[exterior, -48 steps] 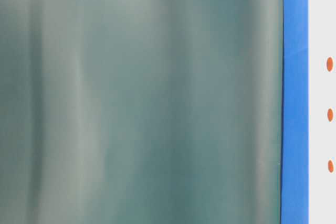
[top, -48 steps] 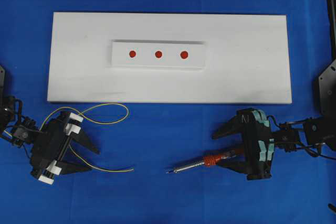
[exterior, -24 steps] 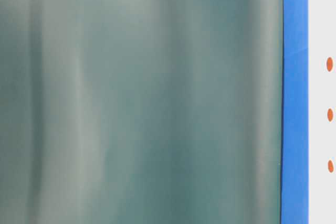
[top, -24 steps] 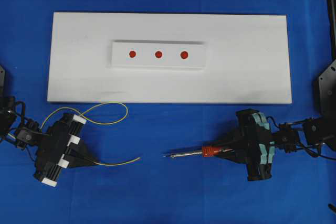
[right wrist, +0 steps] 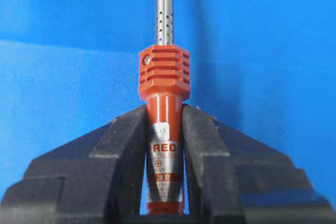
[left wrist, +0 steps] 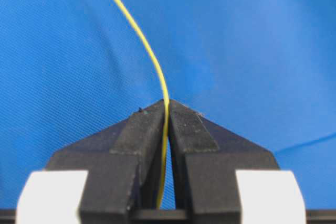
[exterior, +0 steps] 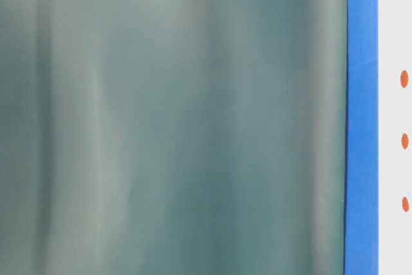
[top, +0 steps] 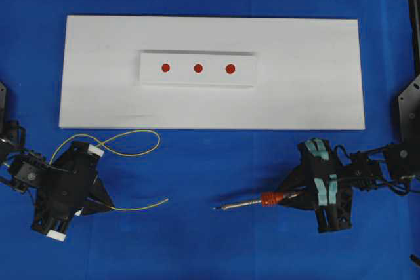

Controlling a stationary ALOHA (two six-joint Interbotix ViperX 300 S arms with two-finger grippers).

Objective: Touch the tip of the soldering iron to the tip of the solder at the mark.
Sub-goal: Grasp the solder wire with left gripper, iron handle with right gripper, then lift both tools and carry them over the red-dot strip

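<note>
Left gripper, lower left of the overhead frame, clamped shut on the solder; right gripper, lower right, pinched the soldering iron by its orange handle, tip pointing left, both below the white board over blue cloth.

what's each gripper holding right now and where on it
Left gripper pinches the thin yellow solder wire partway along; right gripper clamps the orange-red soldering iron by its handle.
</note>
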